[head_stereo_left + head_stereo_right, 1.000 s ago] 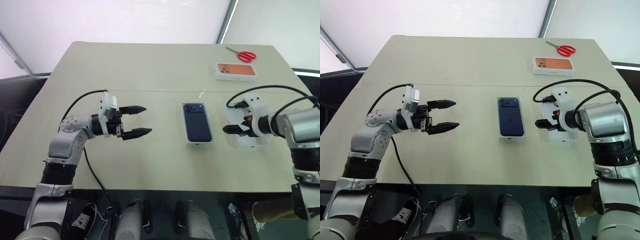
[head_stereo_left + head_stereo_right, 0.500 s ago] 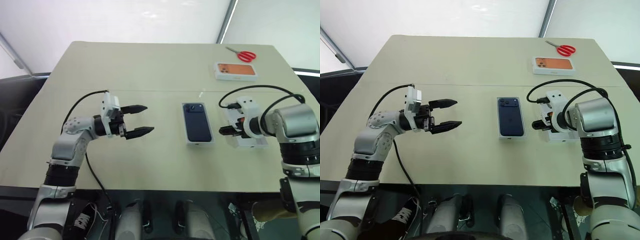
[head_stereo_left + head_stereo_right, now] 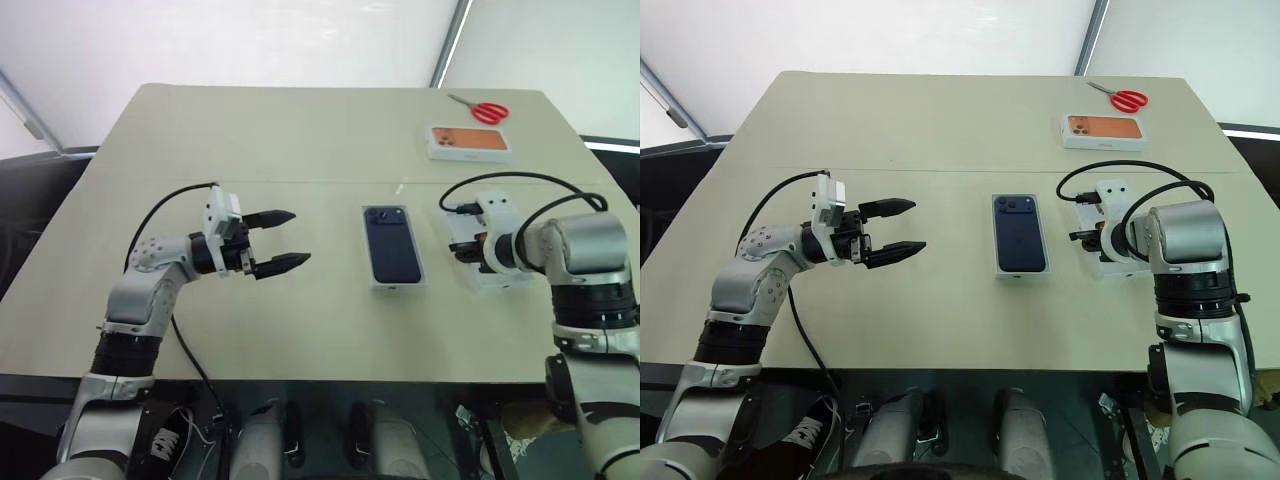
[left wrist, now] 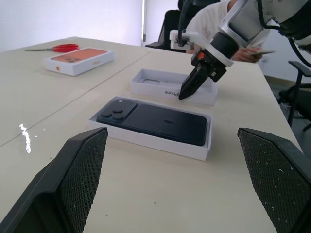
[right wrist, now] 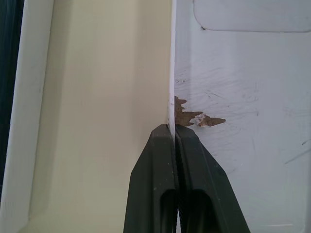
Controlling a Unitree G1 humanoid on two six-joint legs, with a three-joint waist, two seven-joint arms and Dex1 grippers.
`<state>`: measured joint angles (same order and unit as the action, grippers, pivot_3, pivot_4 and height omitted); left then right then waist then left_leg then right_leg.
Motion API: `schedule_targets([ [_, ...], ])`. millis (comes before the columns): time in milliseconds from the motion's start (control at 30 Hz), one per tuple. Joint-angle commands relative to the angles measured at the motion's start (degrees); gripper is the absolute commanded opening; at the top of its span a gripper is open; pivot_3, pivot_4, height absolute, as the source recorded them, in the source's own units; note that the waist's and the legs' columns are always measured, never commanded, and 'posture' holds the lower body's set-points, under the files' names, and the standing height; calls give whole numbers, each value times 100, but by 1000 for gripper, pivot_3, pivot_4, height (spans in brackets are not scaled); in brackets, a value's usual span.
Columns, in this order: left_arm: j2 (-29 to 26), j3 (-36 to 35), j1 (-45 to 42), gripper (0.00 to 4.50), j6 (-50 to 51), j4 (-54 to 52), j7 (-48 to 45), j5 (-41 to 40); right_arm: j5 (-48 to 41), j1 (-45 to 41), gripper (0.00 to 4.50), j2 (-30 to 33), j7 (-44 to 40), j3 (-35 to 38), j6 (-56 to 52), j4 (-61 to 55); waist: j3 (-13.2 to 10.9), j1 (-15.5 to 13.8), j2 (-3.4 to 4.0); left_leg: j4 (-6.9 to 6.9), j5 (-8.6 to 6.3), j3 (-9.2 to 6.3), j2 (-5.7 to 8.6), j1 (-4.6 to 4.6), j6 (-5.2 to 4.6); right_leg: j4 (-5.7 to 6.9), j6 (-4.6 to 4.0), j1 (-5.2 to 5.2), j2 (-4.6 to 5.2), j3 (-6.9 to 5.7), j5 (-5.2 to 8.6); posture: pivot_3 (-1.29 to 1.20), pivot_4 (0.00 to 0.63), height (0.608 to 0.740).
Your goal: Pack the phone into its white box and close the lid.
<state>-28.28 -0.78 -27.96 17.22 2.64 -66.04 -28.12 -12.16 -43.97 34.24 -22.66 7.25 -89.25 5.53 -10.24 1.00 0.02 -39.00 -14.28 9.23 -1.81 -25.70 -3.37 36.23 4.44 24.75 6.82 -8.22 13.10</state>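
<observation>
Phone (image 3: 393,244) already lies in box (image 3: 1020,273) at table centre. Step in hand: picking up lid.

Lid (image 4: 160,79) lies open side up just right of box. Right gripper (image 5: 173,133) clenched on lid's left wall, one finger inside, one outside. Left gripper (image 3: 283,241) released wide, hovers well left of box, holds nothing.

Next move likely: lift lid, flip open side down, square it over box, press on. Thin-wall pinch could slip.

Change: a second ago right fingers stood spread over lid; now shut on wall.
</observation>
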Motion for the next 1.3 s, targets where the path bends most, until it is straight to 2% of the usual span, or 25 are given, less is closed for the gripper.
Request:
schedule_targets([
  [33,5,-50,-115,4500,52,-18,105,-40,-123,-379,22,-228,105,514,81,-11,-2,1,3,1,0,0,0,-1,0,1,0,2,-1,0,0,0,150,738],
  [133,32,-77,-182,4500,163,60,236,-52,-372,-614,22,-446,3,969,468,-47,-3,1,5,3,0,2,0,-3,0,2,0,5,-3,0,0,0,150,738],
  [233,51,-103,-261,4500,298,158,352,-76,-798,-1051,22,-867,-11,1829,721,23,-5,-1,8,3,1,4,1,-3,-1,3,1,5,-4,0,0,0,150,738],
  [400,136,-164,-377,4500,401,322,668,-39,-1958,-1544,22,-1739,-173,3182,-214,-282,-5,-18,8,4,1,5,1,-3,-1,5,1,5,-5,1,0,0,150,738],
  [533,173,-157,-374,4500,356,324,735,-38,-3491,-1204,22,-2161,73,3248,-325,-556,-5,-15,8,4,1,4,1,-3,-2,6,1,3,-4,1,0,0,150,738],
  [600,196,-159,-364,4500,391,297,797,-46,-4317,-690,22,-2183,308,2885,-325,-699,-4,-32,6,4,0,3,2,-3,-2,6,1,3,-3,1,-1,0,150,738],
  [667,221,-161,-357,4500,340,278,847,-22,-4821,-342,22,-2238,562,2692,-325,-902,-4,-28,7,4,-1,-1,3,-3,-4,2,1,-2,-2,1,0,0,150,738],
  [833,268,-158,-305,4500,535,196,987,-91,-6157,98,22,-2149,1354,2523,-325,-404,-4,4,8,4,-1,1,4,-1,-5,5,1,0,-2,4,-1,0,150,738],
  [900,312,-230,-331,3987,670,249,1078,-176,-6518,192,0,-2197,1672,2473,-325,-359,-4,7,8,5,-2,1,3,0,-5,5,1,0,-3,4,-1,0,150,738],
  [967,362,-241,-297,3177,776,207,1103,-247,-6890,224,0,-2260,1975,2430,-325,-276,-4,0,8,5,-2,1,3,-1,-5,5,1,1,-3,5,-1,0,150,738],
  [1167,651,-2,-136,35,688,34,1401,-37,-7790,491,0,-2426,3347,2212,362,126,-4,-24,8,5,-2,1,3,-1,-6,5,1,-1,-3,6,-1,0,150,738],
  [1300,962,102,-221,35,664,76,1690,71,-8412,795,0,-2326,3922,1832,774,184,-4,-20,8,4,-3,2,5,-2,-8,3,2,-3,-2,7,-1,0,150,738],
])
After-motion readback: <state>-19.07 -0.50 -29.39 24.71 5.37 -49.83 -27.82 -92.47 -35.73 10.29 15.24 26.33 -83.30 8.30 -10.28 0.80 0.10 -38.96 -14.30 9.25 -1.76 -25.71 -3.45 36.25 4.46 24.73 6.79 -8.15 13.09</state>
